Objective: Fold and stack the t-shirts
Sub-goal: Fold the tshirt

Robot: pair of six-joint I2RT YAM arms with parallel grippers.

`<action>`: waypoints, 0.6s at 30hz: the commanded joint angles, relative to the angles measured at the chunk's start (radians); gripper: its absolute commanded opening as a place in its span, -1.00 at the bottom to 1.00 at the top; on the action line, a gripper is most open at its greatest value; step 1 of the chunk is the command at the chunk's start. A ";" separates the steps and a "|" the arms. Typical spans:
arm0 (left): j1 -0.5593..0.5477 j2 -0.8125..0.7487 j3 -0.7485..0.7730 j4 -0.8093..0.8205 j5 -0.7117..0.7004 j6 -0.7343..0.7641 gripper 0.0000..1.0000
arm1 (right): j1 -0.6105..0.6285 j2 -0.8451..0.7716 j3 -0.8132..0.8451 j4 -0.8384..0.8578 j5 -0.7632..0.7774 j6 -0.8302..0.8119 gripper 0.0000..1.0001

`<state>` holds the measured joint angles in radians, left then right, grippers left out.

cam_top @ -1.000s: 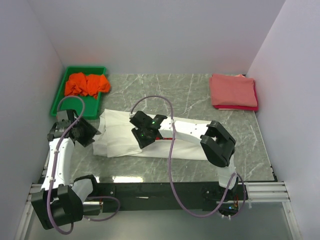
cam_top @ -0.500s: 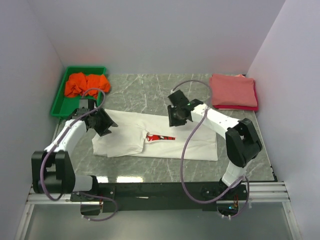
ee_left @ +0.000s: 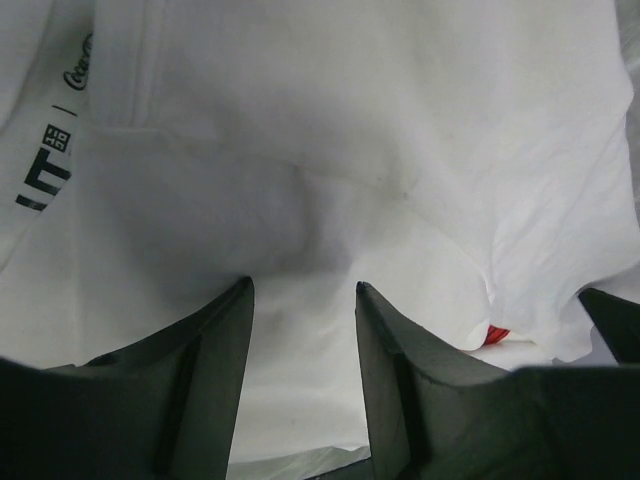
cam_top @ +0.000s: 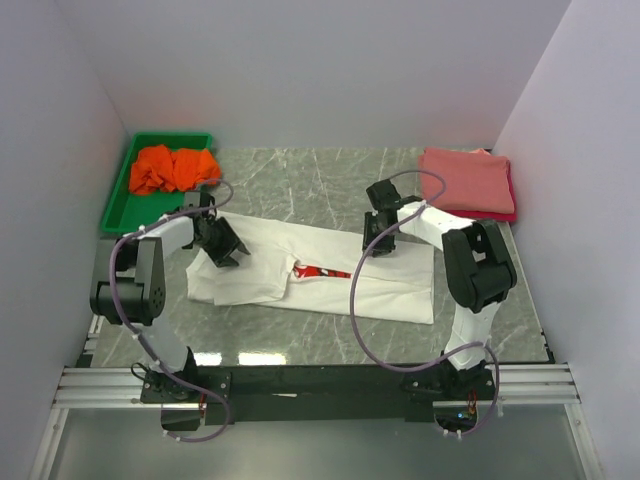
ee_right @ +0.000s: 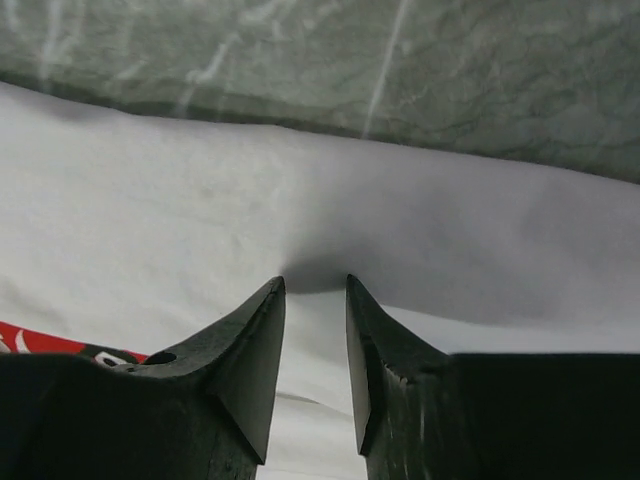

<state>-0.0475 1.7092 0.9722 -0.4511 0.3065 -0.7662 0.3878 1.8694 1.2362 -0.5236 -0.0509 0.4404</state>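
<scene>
A white t-shirt (cam_top: 390, 285) with a red chest print (cam_top: 322, 272) lies spread across the middle of the table, its left part folded over. My left gripper (cam_top: 225, 250) is on the shirt's far left part. In the left wrist view its jaws (ee_left: 300, 285) stand open, tips down on the white cloth (ee_left: 350, 120). My right gripper (cam_top: 375, 243) is at the shirt's far edge, right of the print. Its jaws (ee_right: 315, 282) stand apart with flat cloth (ee_right: 150, 200) showing between them. An orange t-shirt (cam_top: 172, 167) lies crumpled in the tray. Salmon-pink (cam_top: 465, 180) and red (cam_top: 485, 214) t-shirts are folded and stacked at the back right.
The green plastic tray (cam_top: 120, 205) stands at the back left, close behind the left gripper. White walls close in the marble table (cam_top: 300, 180) on three sides. The right arm's cable loops over the shirt's right side.
The left gripper went from above the shirt's left edge onto its left part. The right gripper went from the shirt's middle out to its far edge. The shirt stayed flat.
</scene>
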 commanded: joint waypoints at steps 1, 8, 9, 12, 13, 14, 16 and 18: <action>-0.014 0.062 0.066 0.068 -0.050 0.063 0.02 | -0.010 0.025 -0.013 -0.047 -0.020 0.063 -0.24; -0.067 0.240 0.256 0.025 -0.090 0.119 0.06 | -0.010 -0.012 -0.134 -0.102 -0.043 0.159 -0.25; -0.083 0.280 0.310 0.019 -0.089 0.125 0.06 | -0.009 -0.028 -0.151 -0.105 -0.044 0.178 -0.26; -0.109 0.375 0.437 -0.018 -0.090 0.146 0.07 | -0.006 -0.068 -0.211 -0.111 -0.055 0.211 -0.26; -0.114 0.398 0.469 -0.024 -0.095 0.153 0.07 | -0.004 -0.079 -0.228 -0.115 -0.056 0.219 -0.26; -0.117 0.423 0.500 -0.023 -0.098 0.153 0.06 | -0.001 -0.093 -0.257 -0.124 -0.055 0.228 -0.25; -0.127 0.486 0.566 0.001 -0.090 0.143 0.06 | 0.005 -0.131 -0.302 -0.133 -0.049 0.248 -0.25; -0.143 0.545 0.643 0.029 -0.060 0.139 0.05 | 0.014 -0.157 -0.332 -0.135 -0.056 0.265 -0.25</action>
<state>-0.1696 2.1376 1.5532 -0.4599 0.2905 -0.6655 0.3798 1.7126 0.9958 -0.5228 -0.1192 0.6659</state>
